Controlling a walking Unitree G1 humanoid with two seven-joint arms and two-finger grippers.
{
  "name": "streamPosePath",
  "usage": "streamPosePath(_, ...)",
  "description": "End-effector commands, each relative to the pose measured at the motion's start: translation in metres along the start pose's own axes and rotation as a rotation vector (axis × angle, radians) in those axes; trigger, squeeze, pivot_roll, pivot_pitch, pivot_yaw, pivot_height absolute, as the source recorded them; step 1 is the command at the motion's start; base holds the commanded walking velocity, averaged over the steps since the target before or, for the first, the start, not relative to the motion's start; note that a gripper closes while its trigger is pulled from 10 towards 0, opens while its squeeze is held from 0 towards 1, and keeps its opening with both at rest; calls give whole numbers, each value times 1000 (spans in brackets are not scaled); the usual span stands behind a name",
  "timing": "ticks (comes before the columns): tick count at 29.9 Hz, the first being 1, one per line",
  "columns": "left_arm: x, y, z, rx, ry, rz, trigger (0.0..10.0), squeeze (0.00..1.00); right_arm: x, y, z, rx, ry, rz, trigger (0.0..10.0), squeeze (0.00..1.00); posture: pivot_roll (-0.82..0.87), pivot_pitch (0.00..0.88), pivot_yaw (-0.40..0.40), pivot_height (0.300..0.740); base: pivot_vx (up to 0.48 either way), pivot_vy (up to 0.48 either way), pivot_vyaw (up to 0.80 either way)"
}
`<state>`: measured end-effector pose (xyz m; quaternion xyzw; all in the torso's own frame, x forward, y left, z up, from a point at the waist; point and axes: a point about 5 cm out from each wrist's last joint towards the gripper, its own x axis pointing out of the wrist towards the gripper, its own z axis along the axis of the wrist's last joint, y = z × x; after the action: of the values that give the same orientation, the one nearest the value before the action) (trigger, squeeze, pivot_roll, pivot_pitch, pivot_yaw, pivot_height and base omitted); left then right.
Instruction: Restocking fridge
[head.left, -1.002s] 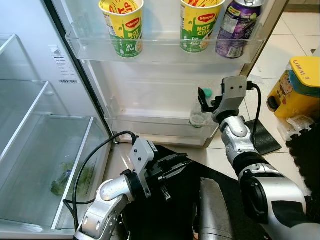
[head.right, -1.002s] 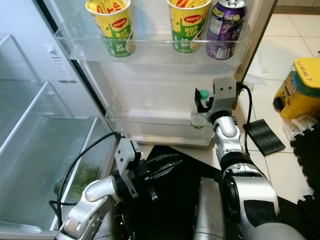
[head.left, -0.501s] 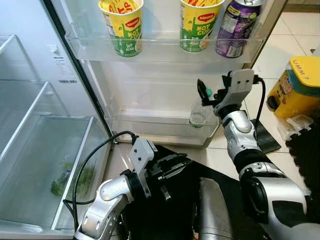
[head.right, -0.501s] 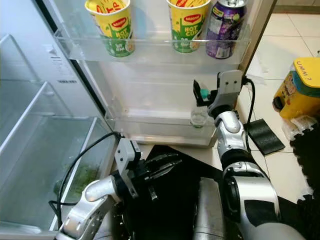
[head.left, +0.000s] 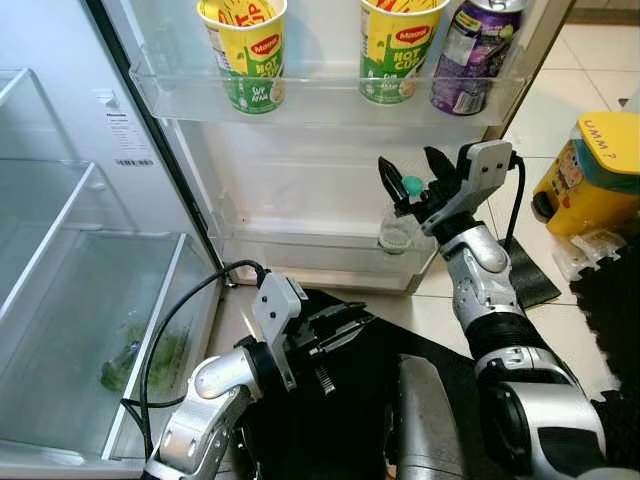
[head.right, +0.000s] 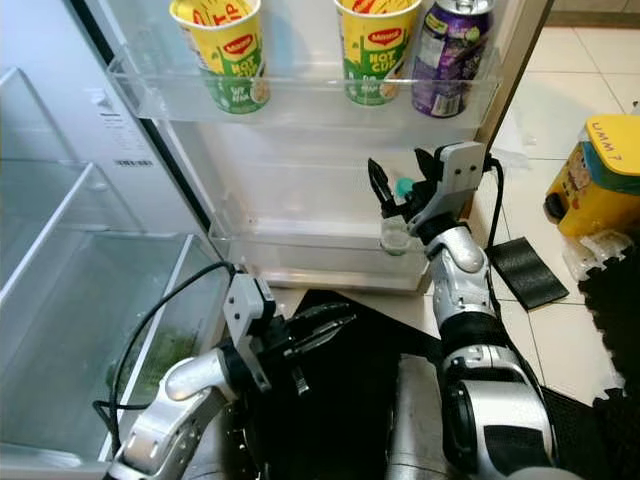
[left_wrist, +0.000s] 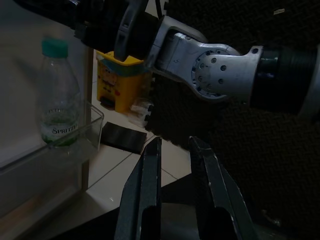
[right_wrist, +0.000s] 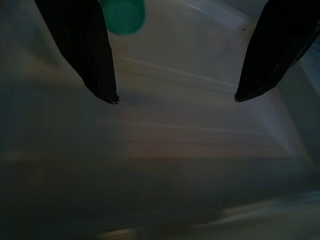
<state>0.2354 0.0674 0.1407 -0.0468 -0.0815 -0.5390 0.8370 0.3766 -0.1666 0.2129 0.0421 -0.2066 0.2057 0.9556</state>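
- An open fridge fills the upper half of the head views, its door (head.left: 330, 180) swung out in front of the robot.
- The upper door shelf (head.left: 320, 100) holds two yellow noodle cups (head.left: 245, 50) and a purple can (head.left: 470, 55).
- A clear bottle (head.left: 397, 225) with a green cap stands upright at the right end of the lower door shelf (head.left: 320, 250).
- The right gripper (head.left: 412, 170) hovers just above the bottle cap, jaws spread wide and holding nothing.
- The left gripper (head.left: 345, 325) sits low over a dark mat (head.left: 370, 350), well apart from the bottle; its fingers (left_wrist: 150, 200) are close together with a narrow gap, grasping nothing.
- On the left, the fridge drawer (head.left: 120, 330) holds a little greenery.
- To the right is pale tiled floor (head.left: 560, 80), with a yellow box (head.left: 590, 170) beside the door's edge.
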Motion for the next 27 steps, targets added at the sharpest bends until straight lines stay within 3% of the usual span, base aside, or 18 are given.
streamPosePath(1,-7,5,-6,-4,25,23,10000,0,-5,5,3,22,-3,57,10000,0,14,228,36,471,0,0,0)
streamPosePath(4,-8,7,-6,-3,24,27,10000,0,-6,7,4,29,-1,78,10000,0,11,220,38,471,0,0,0)
streamPosePath(11,-9,16,-7,8,27,49,10000,0,-19,29,2,74,52,269,10000,0,7,194,35,471,0,0,0)
streamPosePath(19,-13,26,-12,9,32,105,10000,0,-32,44,-10,137,117,342,10000,0,5,168,29,471,0,0,0)
streamPosePath(27,-30,38,-35,-46,77,214,10000,0,-61,57,-53,161,302,360,10000,0,4,122,21,471,0,0,0)
